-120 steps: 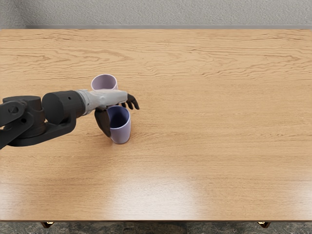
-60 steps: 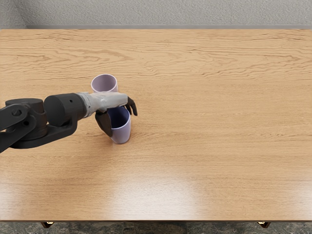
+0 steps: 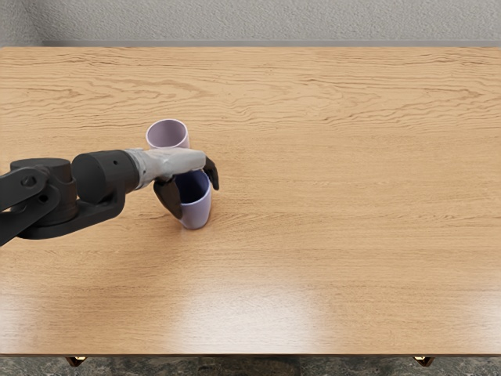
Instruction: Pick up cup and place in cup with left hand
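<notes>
Q. What is the state of the left hand (image 3: 174, 163)?
A. Closed on the blue cup (image 3: 196, 215): thumb (image 3: 167, 197) against the side nearer the picture's left edge, fingers (image 3: 212, 174) curled down over the opposite side. The palm lies above the far part of the rim. Whether every finger bears on the wall cannot be told.

Q. And the two cups?
A. The blue cup stands near-upright, mouth up. The pink cup (image 3: 167, 136), also mouth up on the table (image 3: 329, 204), lies just beyond it, partly hidden by the hand. Neither is inside the other.

Q. Which step is in hand?
A. By judgement, securing the grasp before the lift, with the pink cup as the probable receiver.

Q. How is it best done?
A. Thumb and fingers should press evenly from opposed sides, so that the wall neither tips nor turns. The lift should be straight up at first, since a sideways start could knock the pink cup. The base should clear that cup's rim before travel, then be centred over its mouth and lowered upright. Release should follow only once the blue cup is seated.
</notes>
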